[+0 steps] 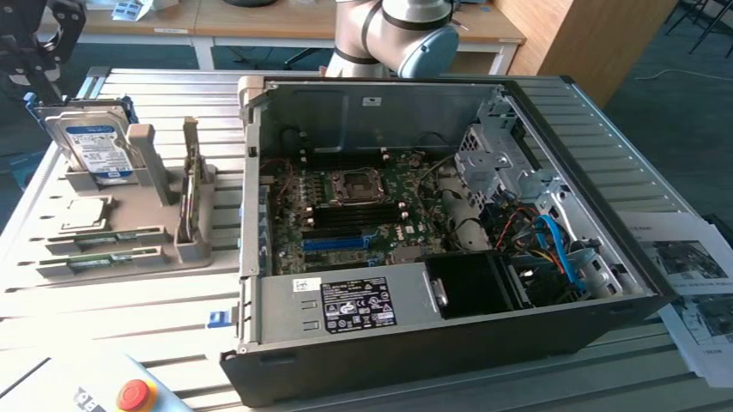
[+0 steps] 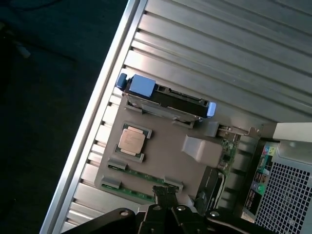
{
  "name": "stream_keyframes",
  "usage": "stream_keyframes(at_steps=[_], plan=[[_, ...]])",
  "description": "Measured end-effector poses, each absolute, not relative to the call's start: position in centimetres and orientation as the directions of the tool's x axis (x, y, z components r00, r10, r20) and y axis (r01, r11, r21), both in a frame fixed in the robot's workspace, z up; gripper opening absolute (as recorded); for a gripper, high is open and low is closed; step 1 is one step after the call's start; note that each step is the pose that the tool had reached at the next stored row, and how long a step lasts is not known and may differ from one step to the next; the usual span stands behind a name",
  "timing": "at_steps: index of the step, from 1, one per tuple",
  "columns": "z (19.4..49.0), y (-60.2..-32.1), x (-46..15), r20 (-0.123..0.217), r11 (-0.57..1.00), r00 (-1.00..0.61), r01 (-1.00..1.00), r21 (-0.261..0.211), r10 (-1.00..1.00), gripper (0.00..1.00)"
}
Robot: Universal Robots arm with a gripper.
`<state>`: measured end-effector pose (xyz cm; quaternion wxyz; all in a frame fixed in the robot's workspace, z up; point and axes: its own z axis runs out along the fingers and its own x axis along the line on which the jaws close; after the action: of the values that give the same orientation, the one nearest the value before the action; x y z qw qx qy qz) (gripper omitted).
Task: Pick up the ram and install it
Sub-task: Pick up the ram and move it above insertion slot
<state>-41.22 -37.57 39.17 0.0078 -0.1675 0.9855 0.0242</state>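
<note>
Two green ram sticks lie flat in the grey parts holder (image 1: pixel 172 253); in the exterior view they are the ram (image 1: pixel 109 235) and a second stick (image 1: pixel 109 256) just in front of it. From the wrist, the same ram (image 2: pixel 146 173) and the other stick (image 2: pixel 132 191) lie below my gripper (image 2: pixel 165 192), whose black fingers are shut together with nothing between them. In the exterior view my gripper (image 1: pixel 46 81) hangs high above the holder's far end, over the hard drive.
The holder also carries an upright hard drive (image 1: pixel 98 150) and a CPU (image 1: pixel 82 215). An open PC case (image 1: pixel 596 309) with its motherboard (image 1: pixel 355 215) stands to the exterior view's right of the holder. A red stop button (image 1: pixel 136 395) and papers (image 1: pixel 687 275) sit near the table edges.
</note>
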Motion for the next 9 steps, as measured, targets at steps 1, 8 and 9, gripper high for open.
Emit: stream_keyframes(at_steps=[1,8,9], plan=[[39.17,-37.57,-41.22,-0.023,0.938,-0.939,-0.343,0.045,-0.342,0.1],[39.17,-37.58,-41.22,-0.023,0.907,-0.908,-0.418,0.045,-0.418,0.1],[39.17,-37.58,-41.22,-0.023,0.902,-0.903,-0.429,0.045,-0.428,0.1]])
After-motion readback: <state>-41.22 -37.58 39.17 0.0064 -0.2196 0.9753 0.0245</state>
